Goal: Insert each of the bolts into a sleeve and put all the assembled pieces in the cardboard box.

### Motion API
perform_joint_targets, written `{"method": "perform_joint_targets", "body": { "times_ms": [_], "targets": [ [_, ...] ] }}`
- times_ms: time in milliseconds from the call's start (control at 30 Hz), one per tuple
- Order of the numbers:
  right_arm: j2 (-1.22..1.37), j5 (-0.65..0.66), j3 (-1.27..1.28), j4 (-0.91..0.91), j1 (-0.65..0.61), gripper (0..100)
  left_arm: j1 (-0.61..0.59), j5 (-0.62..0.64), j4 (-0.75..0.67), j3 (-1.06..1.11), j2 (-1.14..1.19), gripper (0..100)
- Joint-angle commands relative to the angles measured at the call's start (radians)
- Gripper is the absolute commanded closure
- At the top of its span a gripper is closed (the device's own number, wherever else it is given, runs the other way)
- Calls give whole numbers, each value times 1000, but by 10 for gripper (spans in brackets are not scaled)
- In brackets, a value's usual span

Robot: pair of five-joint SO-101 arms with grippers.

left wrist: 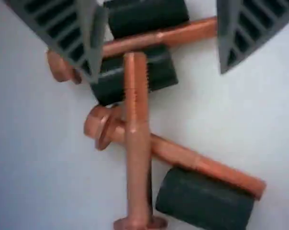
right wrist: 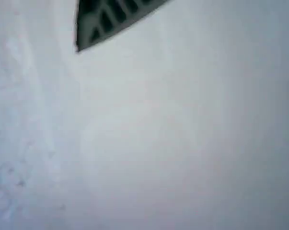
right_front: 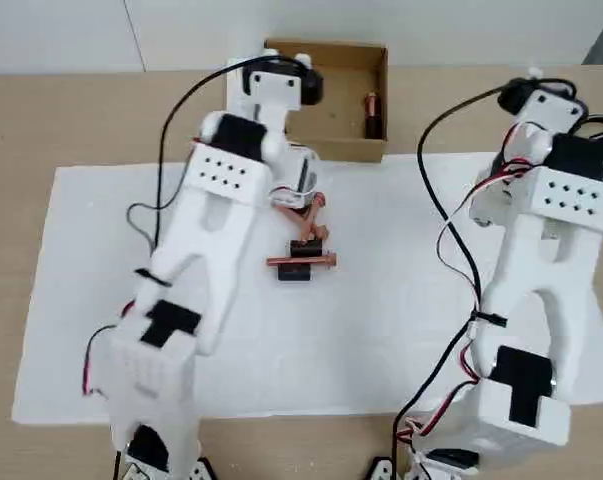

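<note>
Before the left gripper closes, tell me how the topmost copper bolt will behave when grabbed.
The topmost copper bolt looks like rigid metal, so it probably won't bend. Its round, smooth shank may roll or slip. It rests across another bolt, so lifting it likely disturbs that.

We look down on a robotics test bench, a lab or maker workshop rather than a home. A pale wooden tabletop (right_front: pixel 21 120) carries a white foam-like mat (right_front: pixel 381 330). Two white plastic robot arms stand side by side at it, the left arm (right_front: pixel 216 220) and the right arm (right_front: pixel 556 230), with black motor blocks (right_front: pixel 526 385) bare and thin black and red wires (right_front: pixel 459 262) hanging loose. Copper-coloured metal bolts (left wrist: pixel 134 143) and black cylindrical sleeves (left wrist: pixel 204 201) lie on the mat, near a small open cardboard box (right_front: pixel 341 148). A plain white wall (right_front: pixel 61 30) runs behind.
</note>
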Motion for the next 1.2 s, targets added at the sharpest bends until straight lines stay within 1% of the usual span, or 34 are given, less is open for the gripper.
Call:
{"method": "perform_joint_targets", "body": {
  "times_ms": [0, 133, 233, 367, 700, 900, 1167],
  "targets": [
    [-51, 9, 55, -51, 4, 771, 25, 15, 49, -222, 117, 844],
    [-58, 9, 138, -125, 4, 771, 43, 15, 74, -367, 253, 844],
    [-58, 9, 169, -159, 4, 770, 55, 15, 84, -421, 325, 844],
    [-56, 9, 172, -165, 4, 770, 58, 15, 84, -429, 364, 844],
    [-58, 9, 172, -160, 5, 770, 57, 15, 78, -424, 376, 844],
    [-58, 9, 172, -159, 5, 770, 55, 43, 71, -430, 442, 844],
    [-58, 9, 172, -160, 5, 770, 52, 43, 74, -478, 456, 844]
  ]
}}
